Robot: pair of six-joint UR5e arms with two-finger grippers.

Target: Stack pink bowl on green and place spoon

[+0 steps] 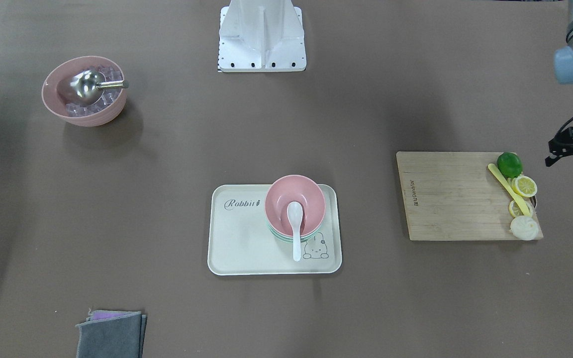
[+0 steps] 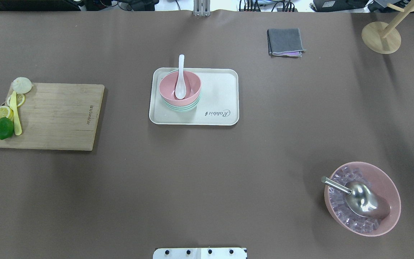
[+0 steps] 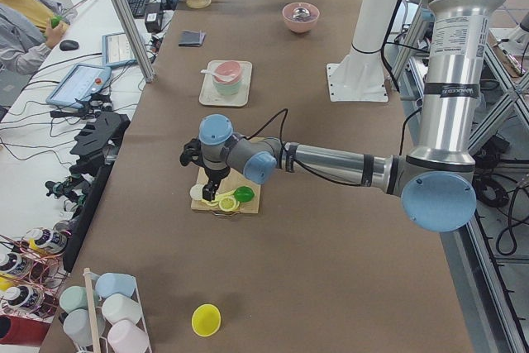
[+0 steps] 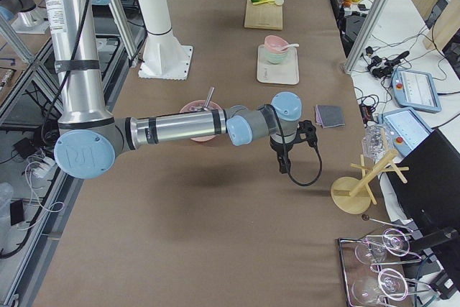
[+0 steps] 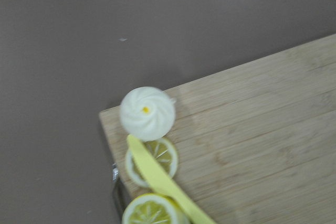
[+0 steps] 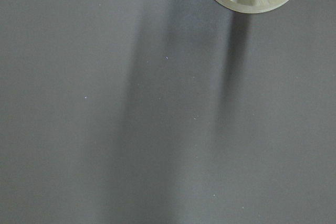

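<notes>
Mid-frame, the spoon [image 1: 295,228], likely light and slippery, rests in the pink bowl [image 1: 279,201] atop the green bowls [image 2: 180,107], its overhanging handle the best hold; whether the left gripper [image 1: 572,151] and right gripper [image 4: 285,163] are apart or together, I cannot tell.

The pink bowl [image 1: 311,199] is plain matte, the mint-green bowls [image 2: 180,108] pale, the spoon [image 1: 295,216] glossy white. The cream tray [image 1: 239,238] has a rabbit doodle, and the table [image 1: 286,308] is brown.

overhead: steep | front: opposite, steep | 2 sides: along table [image 2: 207,180] | 2 wrists: near, downward | shared: tray [image 1: 237,238]
</notes>
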